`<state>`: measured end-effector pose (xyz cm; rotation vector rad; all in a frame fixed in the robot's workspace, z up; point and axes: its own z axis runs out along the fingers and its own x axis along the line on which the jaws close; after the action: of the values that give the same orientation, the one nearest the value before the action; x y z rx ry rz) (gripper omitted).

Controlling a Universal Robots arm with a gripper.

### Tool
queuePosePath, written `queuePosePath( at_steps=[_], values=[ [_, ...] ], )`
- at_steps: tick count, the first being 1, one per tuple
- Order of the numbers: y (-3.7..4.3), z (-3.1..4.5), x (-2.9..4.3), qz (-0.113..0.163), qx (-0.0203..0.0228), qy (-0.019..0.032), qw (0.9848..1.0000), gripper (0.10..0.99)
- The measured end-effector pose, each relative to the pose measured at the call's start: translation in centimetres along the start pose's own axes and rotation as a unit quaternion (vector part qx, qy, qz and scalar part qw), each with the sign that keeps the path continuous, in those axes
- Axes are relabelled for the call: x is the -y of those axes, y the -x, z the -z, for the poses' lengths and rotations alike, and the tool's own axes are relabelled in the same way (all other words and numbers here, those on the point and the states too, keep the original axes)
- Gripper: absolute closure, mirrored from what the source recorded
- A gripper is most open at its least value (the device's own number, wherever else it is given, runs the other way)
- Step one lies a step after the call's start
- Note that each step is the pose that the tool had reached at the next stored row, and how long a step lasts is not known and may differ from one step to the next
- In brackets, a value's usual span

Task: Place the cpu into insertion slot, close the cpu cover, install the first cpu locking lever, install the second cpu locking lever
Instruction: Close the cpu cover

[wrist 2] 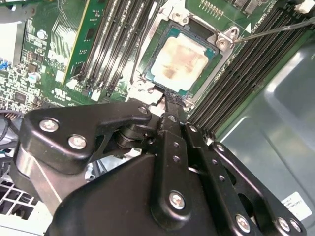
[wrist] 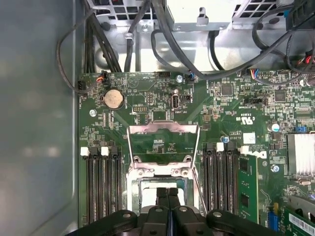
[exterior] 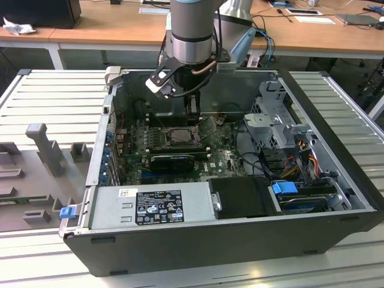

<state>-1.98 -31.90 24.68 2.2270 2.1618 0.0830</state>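
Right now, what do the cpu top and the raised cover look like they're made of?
Cpu: the top is probably metal. It is pale silver-grey and matte, with a tan smear across the middle. Cover: likely thin stamped sheet metal. It is silvery with a dull sheen, and its thin bent edges catch the light.

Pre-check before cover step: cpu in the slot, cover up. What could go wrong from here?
1. The shut gripper sits at the edge of the insertion slot, beside the cpu; a slip might scrape or shift it.
2. The cpu cover stands open with a locking lever unlatched nearby; the lever could snag the closing cover.
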Motion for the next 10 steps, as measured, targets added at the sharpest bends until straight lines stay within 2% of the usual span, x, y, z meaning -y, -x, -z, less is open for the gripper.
queuePosePath(
  at_steps=[3,8,10],
  values=[
    [0.0,0.09,-0.24,0.0,0.0002,-0.0001,1.0,0.98],
    [-0.02,0.78,-0.33,0.0,0.0,0.0,1.0,0.98],
    [-0.03,0.78,-0.69,0.0,0.0001,0.0,1.0,0.98]
  ],
)
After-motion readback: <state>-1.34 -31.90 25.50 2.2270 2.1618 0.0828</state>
